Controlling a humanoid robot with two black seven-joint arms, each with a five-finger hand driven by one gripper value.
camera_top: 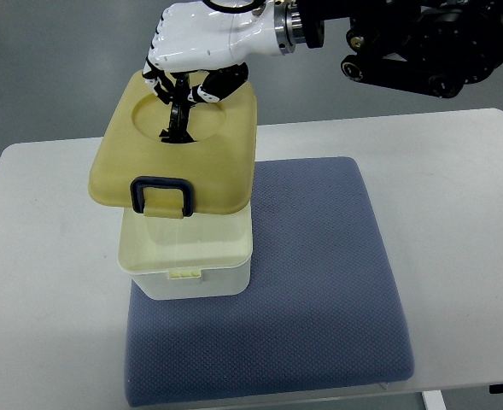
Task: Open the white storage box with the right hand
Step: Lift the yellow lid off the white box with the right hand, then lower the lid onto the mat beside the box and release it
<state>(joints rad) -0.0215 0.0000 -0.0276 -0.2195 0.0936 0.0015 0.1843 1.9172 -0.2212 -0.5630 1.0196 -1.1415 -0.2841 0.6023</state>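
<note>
Right robot hand, white with dark fingers, reaching in from the upper right on a black arm, curled on the handle in the round recess of the yellowish lid. Lid raised and tilted, clear of the box at the near edge, with a dark blue latch hanging from its front. White storage box open beneath, standing on the left part of a blue-grey mat. Mat lying on the white bench.
</note>
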